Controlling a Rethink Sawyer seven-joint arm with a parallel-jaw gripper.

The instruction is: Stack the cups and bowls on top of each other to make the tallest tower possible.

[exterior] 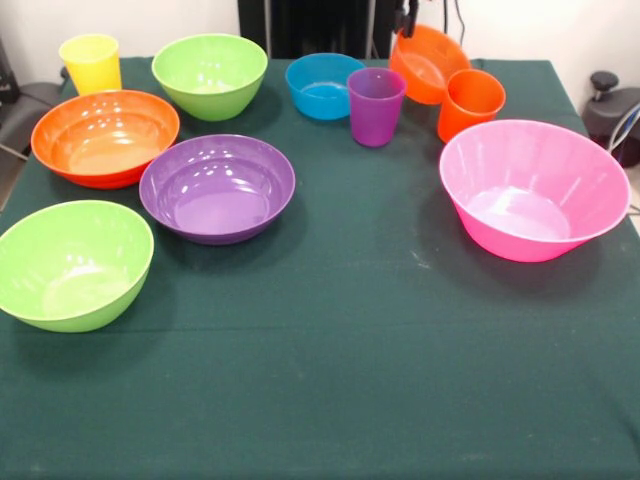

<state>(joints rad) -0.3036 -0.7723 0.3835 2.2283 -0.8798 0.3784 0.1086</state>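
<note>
My gripper shows only at the top edge, shut on the far rim of the small orange bowl, which hangs tilted. The orange cup stands just in front of that bowl, and the purple cup stands to its left beside the small blue bowl. The yellow cup stands at the far left. The large pink bowl sits at the right. A lime green bowl, the large orange bowl, the purple bowl and a second lime green bowl sit on the left half.
A dark green cloth covers the table. The robot's black pedestal stands at the far edge. A grey chair is off the left side and a black object off the right.
</note>
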